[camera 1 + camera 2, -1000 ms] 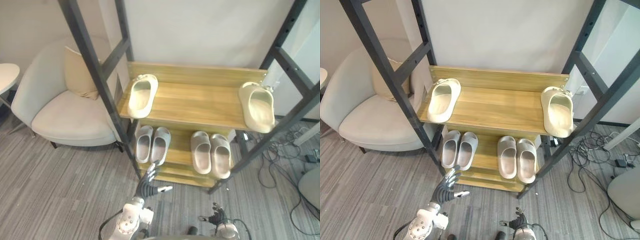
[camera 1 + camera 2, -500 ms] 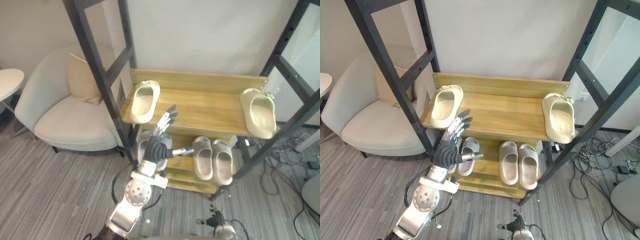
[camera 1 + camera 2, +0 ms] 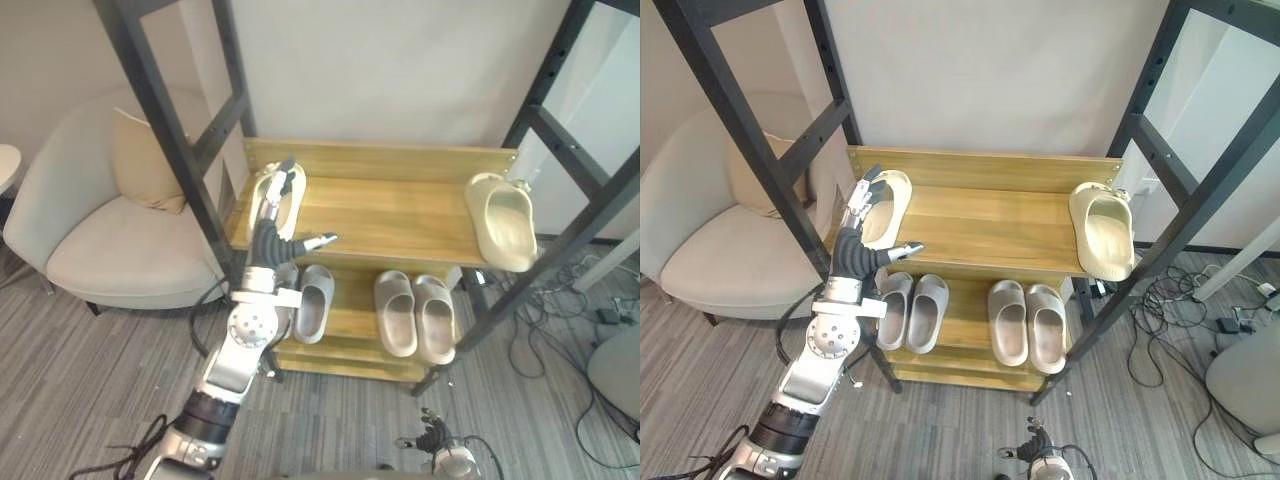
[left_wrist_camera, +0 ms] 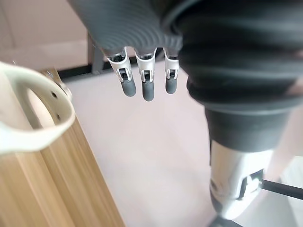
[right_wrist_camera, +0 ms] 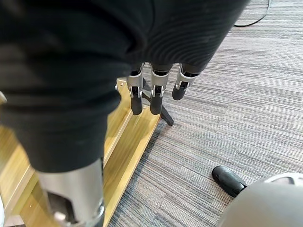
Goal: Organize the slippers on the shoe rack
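L hand [image 3: 267, 247] spread wide by slipper [image 3: 895, 200] on wood rack [image 3: 400, 212]; grey carpet [image 3: 80, 385], armchair [image 3: 110, 262] beside

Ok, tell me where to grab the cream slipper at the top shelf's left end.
Take the slipper by its side rim, probably from above: it lies sole down, opening upward, so the left hand can hook its thumb inside.

No readable text, labels, numbers or signs: nothing legible on the slippers [image 3: 500, 222], the rack [image 3: 390, 215] or the chair [image 3: 120, 250].
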Robot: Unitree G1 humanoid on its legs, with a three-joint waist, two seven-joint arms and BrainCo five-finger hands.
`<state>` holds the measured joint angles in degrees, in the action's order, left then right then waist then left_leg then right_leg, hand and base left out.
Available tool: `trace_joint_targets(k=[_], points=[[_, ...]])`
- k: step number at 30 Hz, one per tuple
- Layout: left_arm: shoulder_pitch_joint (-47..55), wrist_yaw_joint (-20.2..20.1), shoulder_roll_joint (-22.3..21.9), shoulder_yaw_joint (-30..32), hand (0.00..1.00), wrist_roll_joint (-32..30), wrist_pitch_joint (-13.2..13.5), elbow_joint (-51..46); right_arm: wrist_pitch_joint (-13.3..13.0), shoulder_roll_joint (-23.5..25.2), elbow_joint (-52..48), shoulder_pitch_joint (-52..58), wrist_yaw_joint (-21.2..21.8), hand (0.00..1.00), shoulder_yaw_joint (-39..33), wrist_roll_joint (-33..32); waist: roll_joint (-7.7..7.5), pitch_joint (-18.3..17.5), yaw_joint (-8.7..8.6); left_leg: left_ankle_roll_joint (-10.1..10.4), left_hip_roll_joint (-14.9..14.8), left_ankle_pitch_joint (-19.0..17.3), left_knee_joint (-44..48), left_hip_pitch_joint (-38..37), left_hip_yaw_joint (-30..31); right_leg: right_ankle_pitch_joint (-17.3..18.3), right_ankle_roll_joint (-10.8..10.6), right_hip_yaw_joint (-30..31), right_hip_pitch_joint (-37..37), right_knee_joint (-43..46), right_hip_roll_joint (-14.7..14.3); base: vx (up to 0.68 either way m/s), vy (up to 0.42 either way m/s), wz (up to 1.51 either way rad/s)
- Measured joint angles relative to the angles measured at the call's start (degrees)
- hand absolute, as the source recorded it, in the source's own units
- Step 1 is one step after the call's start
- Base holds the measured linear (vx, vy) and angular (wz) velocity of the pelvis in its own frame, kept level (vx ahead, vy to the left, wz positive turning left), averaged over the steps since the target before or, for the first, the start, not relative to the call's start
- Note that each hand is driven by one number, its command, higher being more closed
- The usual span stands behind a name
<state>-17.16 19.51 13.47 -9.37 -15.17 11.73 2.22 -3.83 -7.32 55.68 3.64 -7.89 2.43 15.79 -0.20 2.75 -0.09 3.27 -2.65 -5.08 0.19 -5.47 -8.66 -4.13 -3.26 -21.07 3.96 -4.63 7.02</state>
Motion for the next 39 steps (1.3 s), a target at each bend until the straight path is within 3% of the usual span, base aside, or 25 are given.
trace_joint_targets(k=[7, 15, 24, 33, 39], points=[[-4.3, 0.7, 5.3, 4.5, 0.0, -0.5, -1.5, 6.3, 0.1, -0.1, -0.8, -0.1, 0.8, 0.0, 0.0, 0.0, -1.17, 0.7, -0.65, 0.0, 0.1, 0.0, -0.2, 0.5, -1.1, -0.6, -0.1, 1.0, -1.0, -0.4, 0.0, -0.01, 0.002, -0.08], [-12.2, 1.8, 9.6, 7.4, 0.0, -0.5, -3.6, 12.9, 0.1, -0.1, -1.1, -0.3, 1.2, 0.0, -0.1, 0.0, -1.11, 1.7, -1.45, 0.0, 0.2, 0.0, -0.2, 1.5, -2.1, -1.1, 0.1, 2.6, -3.0, -0.5, -0.1, 0.0, -0.008, -0.1], [-19.2, 1.9, 14.1, 7.8, 0.0, -0.4, -5.3, 20.8, 0.0, -0.2, -1.5, -0.9, 1.7, 0.0, -0.1, 0.0, -0.96, 3.4, -2.18, -0.1, 0.2, 0.1, 0.1, 4.5, -3.1, -1.9, 0.4, 3.8, -6.5, -0.4, -0.2, -0.01, -0.013, -0.06], [-26.2, 2.7, 15.9, 7.1, 0.0, -0.5, -6.5, 27.4, -0.3, 0.0, -3.6, -1.0, 2.4, 0.0, 0.1, -0.7, -0.73, 5.2, -1.65, 0.0, 0.1, 1.0, 0.9, 8.0, -3.4, -2.8, 1.5, 4.6, -9.9, -0.4, -0.2, -0.07, -0.027, -0.03], [-32.5, 2.5, 19.3, 5.4, 0.0, -0.6, -7.8, 30.8, -0.4, 0.2, -6.5, -0.8, 3.0, 0.0, 2.4, -2.4, -1.94, 6.4, -1.69, 0.7, -0.5, 2.7, 0.8, 11.7, -3.6, -3.7, 2.0, 5.6, -14.6, 0.9, -0.1, -0.12, -0.041, -0.04]])
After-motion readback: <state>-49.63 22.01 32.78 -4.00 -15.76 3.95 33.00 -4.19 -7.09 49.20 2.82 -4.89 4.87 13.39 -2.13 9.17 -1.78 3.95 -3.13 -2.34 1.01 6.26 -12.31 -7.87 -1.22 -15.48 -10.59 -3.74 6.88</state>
